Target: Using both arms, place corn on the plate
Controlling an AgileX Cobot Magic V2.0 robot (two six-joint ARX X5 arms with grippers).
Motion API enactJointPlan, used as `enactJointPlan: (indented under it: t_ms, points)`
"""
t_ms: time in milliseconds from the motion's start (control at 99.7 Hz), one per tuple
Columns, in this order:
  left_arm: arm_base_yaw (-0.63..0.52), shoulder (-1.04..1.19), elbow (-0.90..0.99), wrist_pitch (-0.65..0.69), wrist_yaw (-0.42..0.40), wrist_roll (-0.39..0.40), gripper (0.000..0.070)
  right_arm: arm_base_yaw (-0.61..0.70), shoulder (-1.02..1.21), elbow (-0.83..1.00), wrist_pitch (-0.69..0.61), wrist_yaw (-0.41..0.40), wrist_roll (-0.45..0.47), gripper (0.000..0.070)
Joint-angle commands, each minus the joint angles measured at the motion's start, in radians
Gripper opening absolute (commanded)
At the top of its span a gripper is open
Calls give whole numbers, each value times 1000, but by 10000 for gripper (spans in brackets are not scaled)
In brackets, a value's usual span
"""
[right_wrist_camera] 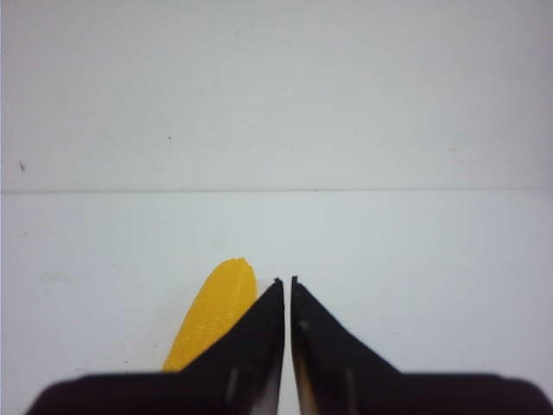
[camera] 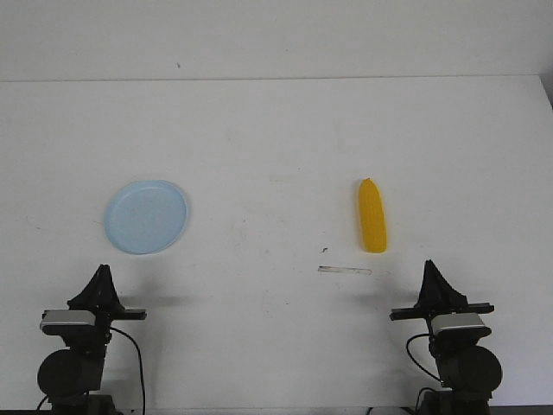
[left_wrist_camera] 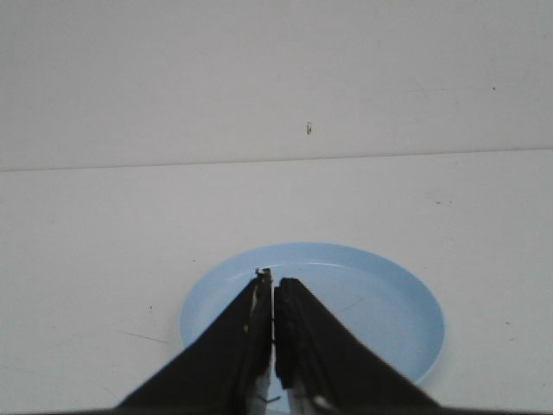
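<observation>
On the white surface (camera: pixel 276 156) nothing is done yet: the bright yellow tapering toy corn cob (camera: pixel 372 216) lies at three o'clock, well apart from the round pale blue plastic plate (camera: pixel 145 216) at nine. Left hand (left_wrist_camera: pixel 273 294) and right hand (right_wrist_camera: pixel 287 290) are clenched, empty; only a thin pale strip (camera: pixel 345 271) lies near the corn, blocking nothing

Bare white tabletop (camera: pixel 276 138) lies between the round pale blue plastic plate (camera: pixel 146 216) and the bright yellow toy corn cob (camera: pixel 372 215); only a thin pale strip (camera: pixel 345 271) lies just before the cob.
</observation>
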Motion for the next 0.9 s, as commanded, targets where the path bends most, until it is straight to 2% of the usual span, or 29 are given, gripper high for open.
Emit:
enactJointPlan:
  t_ms: [0,652,702,812,892]
  points:
    - [0,-2,-21,15,0,16,1,0,2,-1,10,2,-5,13]
    - [0,-2,-21,14,-1,11,1,0,2,-1,10,2,-5,13]
    - [0,-2,-19,19,-15,-37,1,0,2,-1,10,2,-5,13]
    - [0,0,-6,14,-67,-222,1,0,2,-1,10,2,-5,13]
    - [0,2,18,14,-66,-267,1,0,2,-1,10,2,-5,13]
